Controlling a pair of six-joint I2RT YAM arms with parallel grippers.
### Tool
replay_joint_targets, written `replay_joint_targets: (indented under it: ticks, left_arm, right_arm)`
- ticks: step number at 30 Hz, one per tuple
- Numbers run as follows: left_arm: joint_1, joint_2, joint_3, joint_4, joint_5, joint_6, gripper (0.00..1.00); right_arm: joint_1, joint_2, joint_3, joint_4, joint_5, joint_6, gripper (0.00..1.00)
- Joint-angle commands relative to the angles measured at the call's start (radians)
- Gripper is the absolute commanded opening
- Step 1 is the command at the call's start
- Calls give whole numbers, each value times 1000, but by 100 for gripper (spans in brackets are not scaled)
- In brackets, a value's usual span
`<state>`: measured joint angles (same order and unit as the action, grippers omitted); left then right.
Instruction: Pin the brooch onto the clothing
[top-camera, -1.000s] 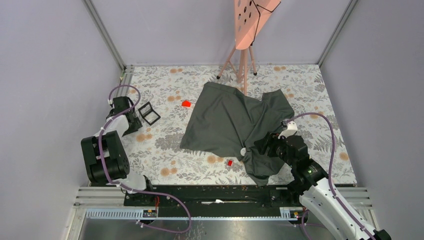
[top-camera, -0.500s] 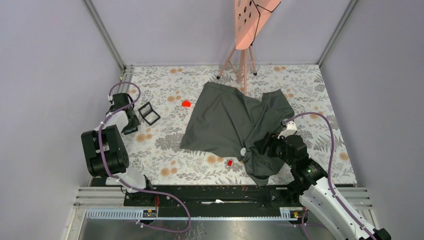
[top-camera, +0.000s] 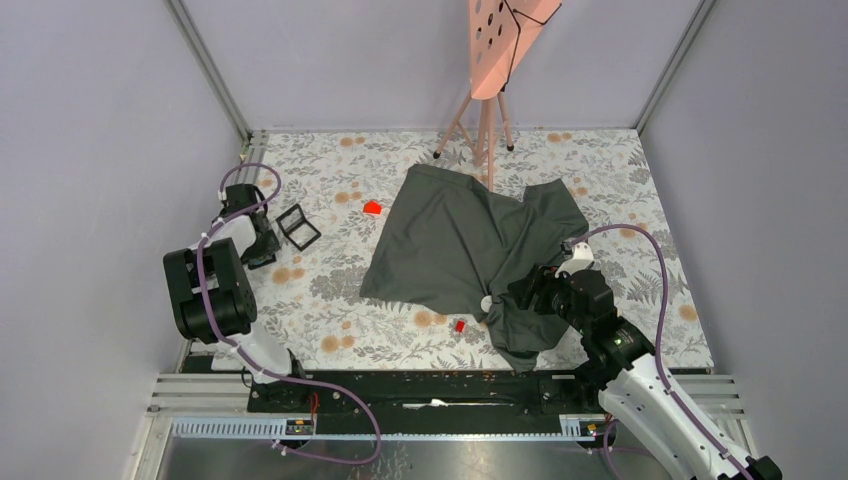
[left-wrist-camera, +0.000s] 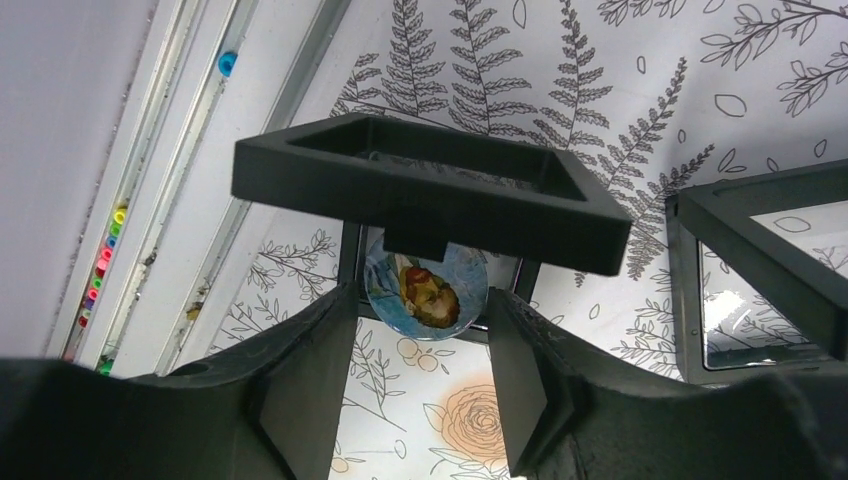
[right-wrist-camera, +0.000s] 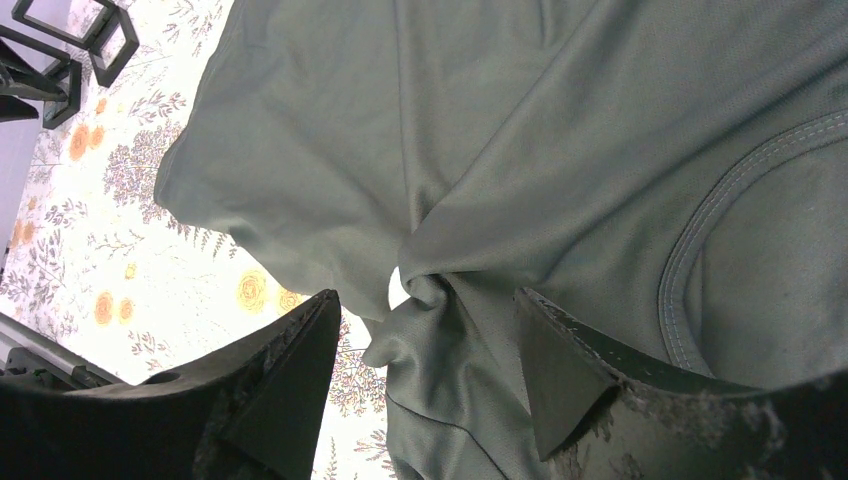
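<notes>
Brooch pickup stage: nothing is pinned yet.
Left end effector (left-wrist-camera: 418, 302), well left of the T-shirt (top-camera: 450, 240), has its fingers apart on either side of the round brooch (left-wrist-camera: 425, 288), under a black holder (left-wrist-camera: 420, 195); whether they press on the brooch cannot be told. Right end effector (right-wrist-camera: 425, 298) is spread over a bunched fold at the T-shirt's near edge, gripping nothing. Lifting, transfer and pinning remain.

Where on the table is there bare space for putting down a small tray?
Bare tabletop lies between the black frame and the T-shirt, and along the near edge left of the near red piece. Crowded: around the tripod and the frame.
</notes>
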<state>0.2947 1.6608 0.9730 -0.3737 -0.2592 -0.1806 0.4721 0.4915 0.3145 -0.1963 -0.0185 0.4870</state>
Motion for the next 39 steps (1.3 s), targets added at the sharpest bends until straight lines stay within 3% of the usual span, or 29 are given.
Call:
replay_joint_targets:
  ticks: [1,7,15,24,27,32,39]
  left_arm:
    - [9,25,52,-15,31,10,56]
    - [18,55,73,-34,49,9,56]
    - [21,72,78,-45,68,15,44]
    - [20,-22,30,-34,75,0,42]
    - [20,-46,21,-33,70,-6,33]
    - [20,-72,8,-33,43,-8,31]
    - [20,-112,-10,-33,19,-11,20]
  right_arm:
    - [-4,-8,13,35,2,-1,72]
    - [-4,-10,12,36,2,1,72]
    - [-4,-8,9,38,2,1,71]
    - [-3,-7,9,37,6,2,71]
    - [-3,-7,7,37,7,2,72]
    - [-3,-11,1,36,3,6,71]
    - [-4,-24,-6,35,-3,13,71]
